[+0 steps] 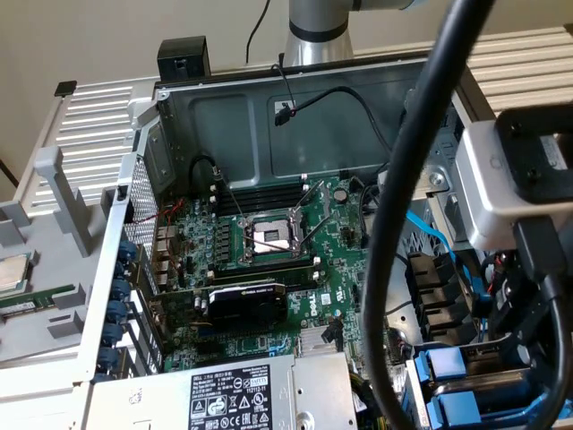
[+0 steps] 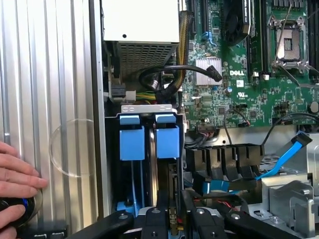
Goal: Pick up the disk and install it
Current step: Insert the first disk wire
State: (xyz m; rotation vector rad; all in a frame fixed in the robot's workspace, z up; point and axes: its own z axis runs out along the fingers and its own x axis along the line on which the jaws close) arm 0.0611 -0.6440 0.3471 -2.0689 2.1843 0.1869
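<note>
My gripper (image 2: 172,221) is drawn in to a narrow gap. Between the fingers sits a thin dark edge that runs straight to a blue plastic end. I take that to be the disk (image 2: 167,143), gripped across its thickness, though the contact itself is hard to make out. The disk stands on edge in the drive cage of the computer case, just beside a second blue-framed drive (image 2: 132,143), with a strip of bare metal between the two. Both blue ends look level, so I judge the disk is well into its slot, but I cannot say it is fully home.

The first danger is skew. If I press with the disk tilted, its frame could catch on the neighbour or on the cage wall and jam. The force would then go into whatever connector waits at the far end. A grip this slim could also slip and leave the disk half seated.

Beyond the cage lie loose things: a blue cable (image 2: 286,154) over the empty black slots (image 2: 224,162), and a bundle of black wires (image 2: 167,77) by the power supply (image 2: 141,20). Any of them could be pinched or dragged. In the exterior view my own thick black cable (image 1: 403,233) hangs across the open case and might snag its edge.

A person's hand (image 2: 15,174) rests on the ribbed table (image 2: 55,74) close beside the case, and a sideways jerk of mine could reach it.
</note>
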